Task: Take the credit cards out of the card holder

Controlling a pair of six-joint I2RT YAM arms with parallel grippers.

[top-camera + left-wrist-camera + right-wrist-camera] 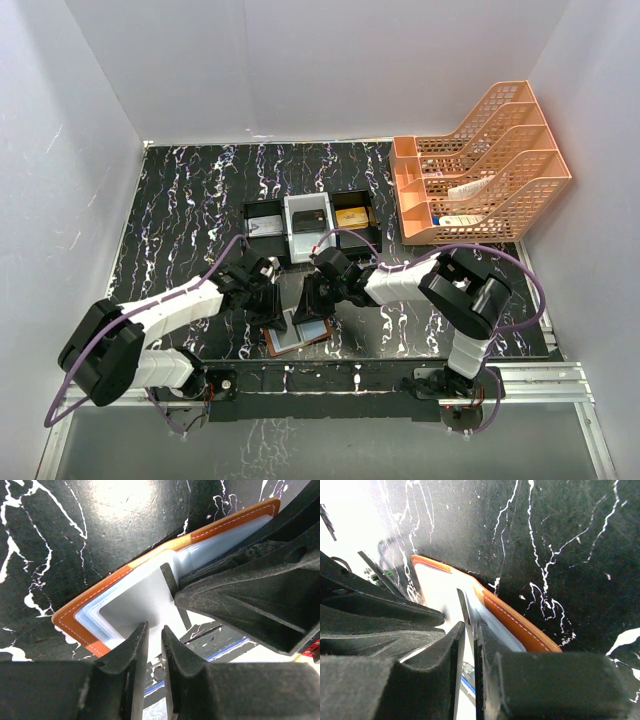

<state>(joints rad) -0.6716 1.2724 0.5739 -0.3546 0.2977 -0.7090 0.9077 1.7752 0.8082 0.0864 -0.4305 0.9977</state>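
The brown card holder (297, 336) lies spread open by the table's front edge, its pale grey-blue pockets facing up. Both grippers meet over it. My right gripper (313, 300) (470, 625) has its nearly closed fingers at the holder's pale inner pocket, near the brown rim (520, 625). My left gripper (270, 304) (155, 628) has its tips a narrow gap apart at the near edge of the pale card (140, 600) inside the holder (85, 626). Whether they pinch anything is hidden. The right gripper's black fingers (240, 595) fill the right side of the left wrist view.
A black-and-white compartment tray (300, 240) sits behind the grippers with a white box and a gold block (350, 216) in it. An orange mesh file rack (480, 170) stands at the back right. White walls enclose the marbled black table (180, 210).
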